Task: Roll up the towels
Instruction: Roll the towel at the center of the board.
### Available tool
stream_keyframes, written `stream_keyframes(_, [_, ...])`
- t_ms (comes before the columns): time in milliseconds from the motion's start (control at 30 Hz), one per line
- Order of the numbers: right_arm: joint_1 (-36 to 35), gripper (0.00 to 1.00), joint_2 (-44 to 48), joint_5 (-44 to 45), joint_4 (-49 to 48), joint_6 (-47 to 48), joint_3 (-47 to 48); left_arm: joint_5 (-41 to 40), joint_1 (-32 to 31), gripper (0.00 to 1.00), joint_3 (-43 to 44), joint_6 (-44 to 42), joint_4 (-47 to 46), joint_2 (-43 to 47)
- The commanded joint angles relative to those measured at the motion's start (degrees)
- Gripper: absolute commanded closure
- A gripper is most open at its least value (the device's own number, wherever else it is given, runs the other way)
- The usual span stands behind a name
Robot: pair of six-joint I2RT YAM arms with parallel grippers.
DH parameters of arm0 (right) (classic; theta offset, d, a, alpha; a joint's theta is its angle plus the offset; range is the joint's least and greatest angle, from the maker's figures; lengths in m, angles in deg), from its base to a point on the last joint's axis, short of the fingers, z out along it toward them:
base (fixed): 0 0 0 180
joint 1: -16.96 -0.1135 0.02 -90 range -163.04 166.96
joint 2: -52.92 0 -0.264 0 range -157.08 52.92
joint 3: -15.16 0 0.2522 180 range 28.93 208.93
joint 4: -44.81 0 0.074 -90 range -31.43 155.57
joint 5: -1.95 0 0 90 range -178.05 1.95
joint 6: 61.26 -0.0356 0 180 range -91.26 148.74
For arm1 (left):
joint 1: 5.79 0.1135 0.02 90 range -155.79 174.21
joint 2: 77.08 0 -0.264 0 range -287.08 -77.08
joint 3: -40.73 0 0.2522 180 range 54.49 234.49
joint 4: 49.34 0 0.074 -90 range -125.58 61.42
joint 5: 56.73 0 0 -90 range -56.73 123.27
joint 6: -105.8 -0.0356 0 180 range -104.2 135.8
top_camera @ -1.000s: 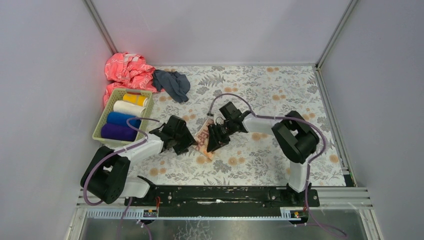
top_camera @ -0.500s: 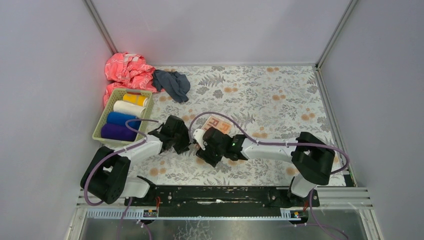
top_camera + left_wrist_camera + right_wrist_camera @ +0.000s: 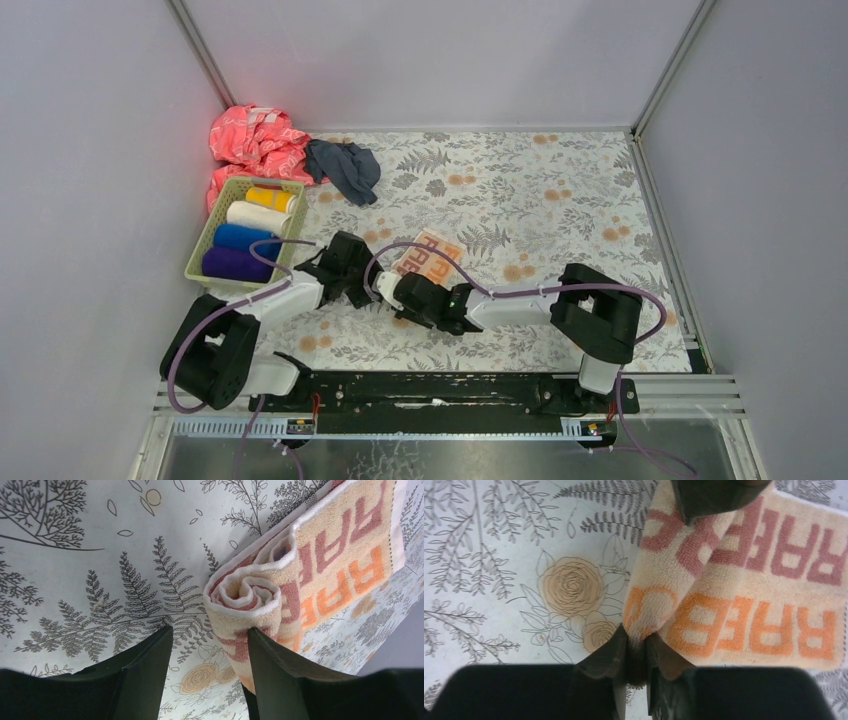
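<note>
The cream "RABBIT" towel [image 3: 430, 257] lies on the floral cover, partly rolled at its near-left end. In the left wrist view the rolled end [image 3: 245, 592] shows as a spiral. My left gripper [image 3: 209, 630] is open, and its right finger [image 3: 280, 672] touches the roll. It sits just left of the towel in the top view [image 3: 362, 285]. My right gripper [image 3: 636, 641] is shut on a pinched fold of the towel's near edge [image 3: 744, 605] and lies low beside the roll [image 3: 396, 292]. A dark grey-blue towel [image 3: 343, 168] lies crumpled at the back left.
A green basket [image 3: 203, 240] at the left holds yellow [image 3: 270, 198], white [image 3: 258, 215], blue [image 3: 243, 238] and purple [image 3: 235, 264] rolls. A pink patterned cloth [image 3: 255, 140] is bunched in the back-left corner. Grey walls enclose the floral cover [image 3: 560, 190].
My right gripper has turned, but its fingers have stayed in about the same place. The towel's flat part now shows behind it. My left gripper barely moved.
</note>
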Motion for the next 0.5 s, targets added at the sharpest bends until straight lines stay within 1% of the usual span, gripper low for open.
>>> stream_keyframes(0, [1.69,0.85,2.07,-9.57,-1.60,-2.98,0.48,-2.63,0.88,0.42,-3.53,-0.71,3.69,0.72])
stream_keyframes(100, [6.24,0.87,3.90,-23.41,-1.03,-7.49,0.91,-2.38,1.13,0.40,-3.94,-0.36,4.65,4.33])
stream_keyframes(167, [9.95,0.88,4.98,-31.24,-3.48,-11.27,-0.21,-2.67,1.22,0.38,-4.21,0.02,5.53,7.67])
stream_keyframes(233, [14.29,0.89,5.46,-41.15,-8.30,-16.15,-2.85,-2.87,1.30,0.36,-4.59,0.48,6.55,11.11])
stream_keyframes(300, [18.18,0.91,5.11,-48.86,-14.48,-22.37,-5.22,-2.83,1.33,0.34,-4.88,0.94,7.69,13.88])
stream_keyframes(400, [22.13,0.92,2.97,-58.48,-25.29,-32.74,-8.55,-0.78,1.35,0.32,-4.90,1.44,8.52,16.09])
stream_keyframes(467, [23.98,0.92,0.66,-63.45,-34.34,-40.62,-10.86,1.33,1.35,0.31,-4.99,1.86,7.71,16.74])
